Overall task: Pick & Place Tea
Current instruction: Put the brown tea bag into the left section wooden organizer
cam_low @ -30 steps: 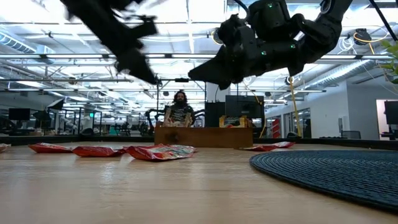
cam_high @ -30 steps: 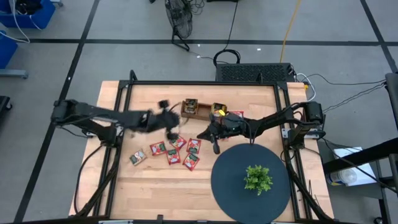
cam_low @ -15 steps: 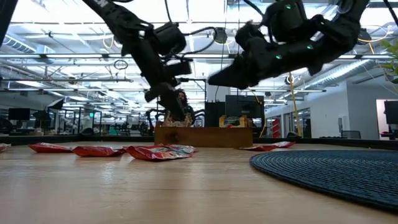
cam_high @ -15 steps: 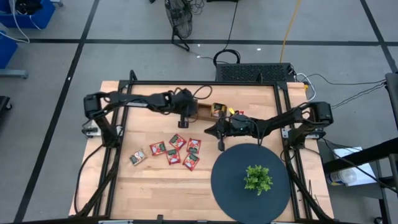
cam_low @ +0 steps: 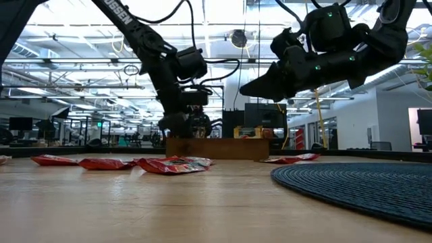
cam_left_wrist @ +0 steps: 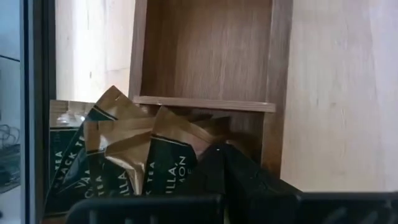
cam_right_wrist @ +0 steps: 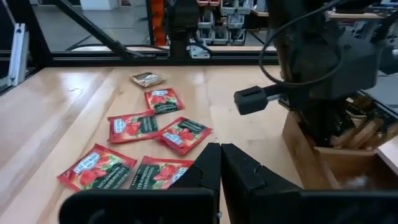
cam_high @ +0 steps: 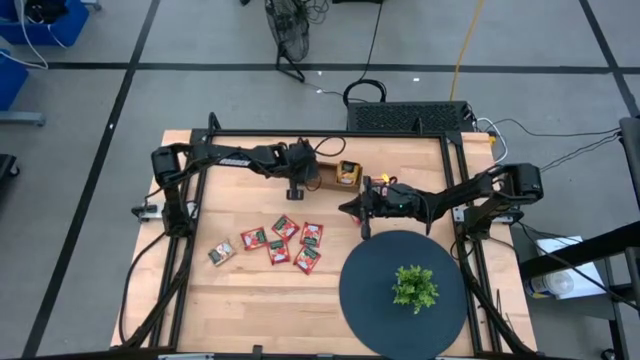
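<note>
brown wood fills the left wrist view: the tray (cam_left_wrist: 205,56) lies directly under the left gripper (cam_high: 296,180), one compartment bare just past the fingertips and, in the one beside it, dark gold-edged sachets (cam_left_wrist: 124,162) standing on edge. the gripper hangs low over that end of the tray, likely because it is tidying the tea there. its fingers look pressed together in the wrist view, but whether a sachet is pinched between them i cannot tell.

the loose tea (cam_high: 281,242) lies flat on the table (cam_high: 250,300) in a cluster of mostly red sachets, well apart from the left fingers and off to the side of the right ones; one tan sachet (cam_high: 221,253) sits at the cluster's far edge. another red sachet (cam_low: 290,159) rests beside the tray's other end.

the right gripper (cam_high: 362,212) hovers above the table between the tray and the round dark mat (cam_high: 400,310), fingers clenched on nothing, the red sachets spread ahead of its tips. it seems parked clear of the tray so the left arm has room.
</note>
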`<act>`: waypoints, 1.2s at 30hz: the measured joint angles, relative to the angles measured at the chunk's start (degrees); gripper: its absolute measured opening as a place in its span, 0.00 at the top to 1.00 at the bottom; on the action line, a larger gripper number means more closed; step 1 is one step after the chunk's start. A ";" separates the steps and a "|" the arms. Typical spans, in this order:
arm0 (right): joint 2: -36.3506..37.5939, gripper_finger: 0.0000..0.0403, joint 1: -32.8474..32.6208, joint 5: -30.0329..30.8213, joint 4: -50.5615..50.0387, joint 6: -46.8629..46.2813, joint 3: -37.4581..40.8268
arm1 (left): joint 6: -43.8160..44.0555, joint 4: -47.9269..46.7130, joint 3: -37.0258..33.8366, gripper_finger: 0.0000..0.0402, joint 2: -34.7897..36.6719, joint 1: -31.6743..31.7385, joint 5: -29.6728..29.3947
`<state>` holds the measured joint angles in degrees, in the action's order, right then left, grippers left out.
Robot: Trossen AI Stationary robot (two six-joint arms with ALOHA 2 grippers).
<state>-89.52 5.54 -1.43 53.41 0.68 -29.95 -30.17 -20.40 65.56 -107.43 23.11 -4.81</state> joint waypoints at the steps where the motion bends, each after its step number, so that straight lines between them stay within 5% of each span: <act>1: 0.02 1.00 0.02 0.00 0.15 -0.20 0.05 | 0.29 0.00 -0.03 1.00 -0.01 -0.01 0.31; 6: 0.04 1.00 0.04 -0.04 0.78 -0.43 0.14 | 2.08 0.03 -0.09 1.00 -0.05 -0.17 1.13; 15: 0.04 1.00 0.02 -0.06 1.62 -1.75 0.11 | 1.00 -0.07 -0.15 1.00 -1.95 -3.10 -8.77; 27: 0.04 1.00 0.00 -0.06 2.25 -2.54 0.11 | 2.20 -4.62 1.42 1.00 -1.24 -7.45 -4.39; 36: 0.04 1.00 0.00 -0.08 2.49 -3.03 0.11 | 5.26 -7.86 5.29 0.97 -1.71 -9.99 -14.37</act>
<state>-89.47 5.54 -1.52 55.90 -2.35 -29.85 -24.91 -28.26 70.85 -109.14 13.12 -19.18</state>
